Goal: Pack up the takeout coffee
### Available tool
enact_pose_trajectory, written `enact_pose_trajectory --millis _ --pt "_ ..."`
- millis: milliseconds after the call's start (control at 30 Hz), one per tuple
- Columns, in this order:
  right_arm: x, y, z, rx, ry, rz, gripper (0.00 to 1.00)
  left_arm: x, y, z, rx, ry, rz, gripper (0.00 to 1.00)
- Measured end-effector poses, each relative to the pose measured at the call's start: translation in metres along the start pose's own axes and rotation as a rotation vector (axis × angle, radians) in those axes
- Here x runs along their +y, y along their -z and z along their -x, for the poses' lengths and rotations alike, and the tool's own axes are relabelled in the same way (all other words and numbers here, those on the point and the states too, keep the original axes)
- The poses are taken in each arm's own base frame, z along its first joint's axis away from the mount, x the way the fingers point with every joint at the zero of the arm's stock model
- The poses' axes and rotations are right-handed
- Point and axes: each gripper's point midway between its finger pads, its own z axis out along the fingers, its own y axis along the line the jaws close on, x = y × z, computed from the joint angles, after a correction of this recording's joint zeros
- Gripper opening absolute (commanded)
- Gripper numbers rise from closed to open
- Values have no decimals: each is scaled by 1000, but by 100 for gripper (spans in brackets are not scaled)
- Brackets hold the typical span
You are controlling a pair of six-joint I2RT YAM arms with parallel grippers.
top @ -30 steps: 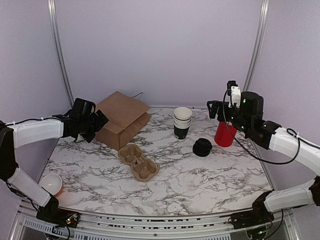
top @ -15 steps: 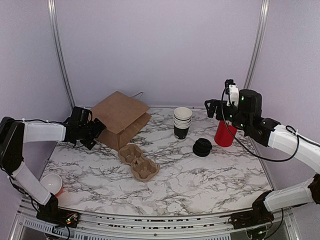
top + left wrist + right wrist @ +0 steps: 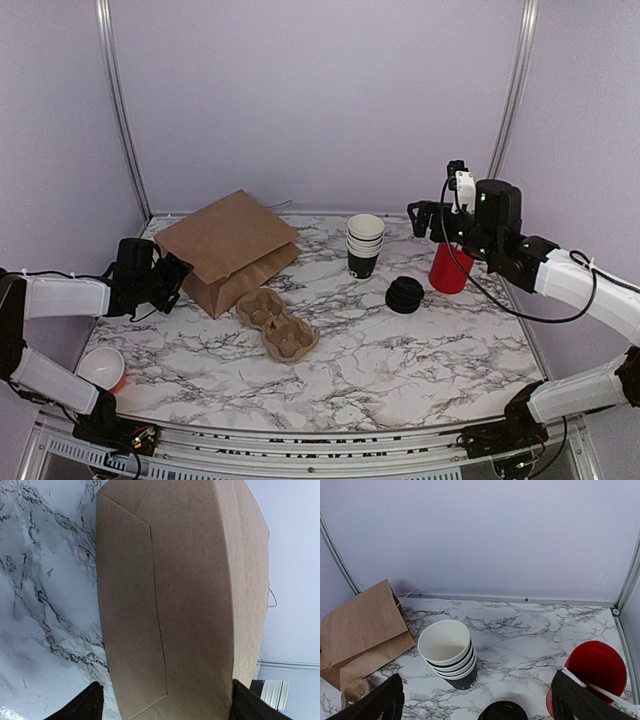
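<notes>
Bag-readying stage, I judge — left claw [image 3: 168, 274] is closing on the bag [image 3: 228, 248] by its end, right claw [image 3: 420, 216] hangs wide and empty by the red cup [image 3: 450, 268]; no lidded coffee shows on the desk [image 3: 400, 360] — next, stand the bag upright

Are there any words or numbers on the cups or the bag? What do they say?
No words, numbers or signs can be read in any view.
Stack of cups: any print is too small to read.
Brown paper bag: plain, no print showing.
Red cup: no print showing.
</notes>
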Motion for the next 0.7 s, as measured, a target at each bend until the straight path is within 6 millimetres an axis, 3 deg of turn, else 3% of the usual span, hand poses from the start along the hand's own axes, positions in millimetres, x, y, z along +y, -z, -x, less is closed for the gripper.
enact_pose_trajectory --millis 200,300,400,567,700 --pt "5 -6 -9 29 11 22 100 6 18 6 -42 0 -43 51" --pt "18 -14 -15 65 35 63 99 7 22 10 -55 -7 -59 38" --pt "47 -26 -15 99 65 139 98 6 26 14 -65 -14 -78 25" --pt "117 -49 -13 143 105 314 97 2 31 17 -73 -40 -108 8" --pt "161 -69 -26 198 116 438 96 2 34 16 -68 -75 -106 0"
